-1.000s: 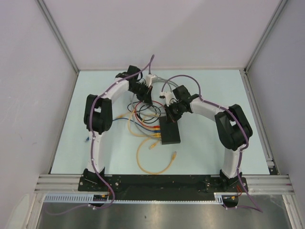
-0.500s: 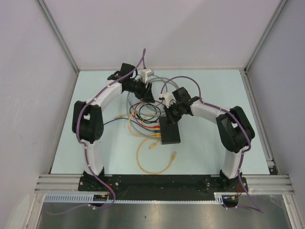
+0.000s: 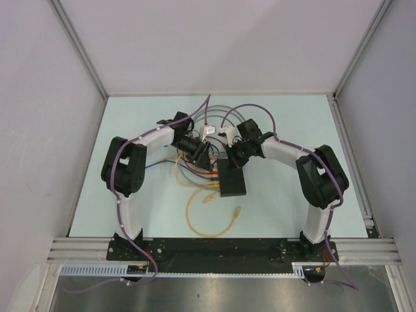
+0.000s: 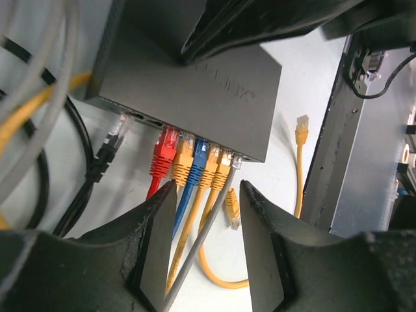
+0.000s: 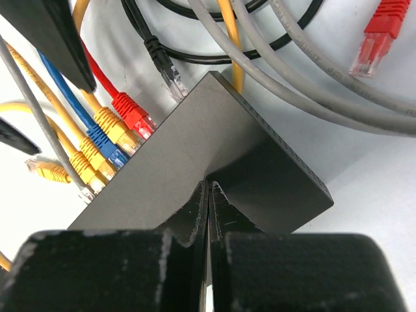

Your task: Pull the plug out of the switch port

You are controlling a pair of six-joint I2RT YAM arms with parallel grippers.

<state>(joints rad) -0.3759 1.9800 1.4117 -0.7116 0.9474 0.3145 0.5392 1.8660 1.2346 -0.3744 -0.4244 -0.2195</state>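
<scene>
Nearest to you on the counter [image 3: 292, 214] lies a yellow cable [image 3: 209, 224] in a loop, with one end free and the other plugged into the switch. Just beyond it is the switch [image 3: 232, 179]. It lies flat on the counter about in the middle, between the two arms, and its sockets are on the left edge. A row of plugs [image 4: 195, 159] sits in them: red, yellow, blue, more yellow, and one grey lead with a clear plug. A black plug [image 4: 110, 140] lies out of its socket, just beside the red one.

Your right fingers [image 5: 198, 214] are clenched together with nothing between them, and their tips rest on the top of the switch. I judge that they pin it down. Your left fingers [image 4: 153, 221] are released and partly open. They stand just short of the row and touch no plug, and the blue, yellow and grey leads run through the gap.

So the step in hand is, I think, lining up for the grasp. The next move calls for bringing the left fingers a little to the right until only one plug body is between them, then closing on the body and not on the lead. The neighbours are tight, so aim carefully. The latch probably must be pressed. Then pull straight to the left while the right fingers press down.

Farther off, grey cables [image 5: 305, 71] and a loose red plug [image 5: 380, 29] lie in a tangle.
</scene>
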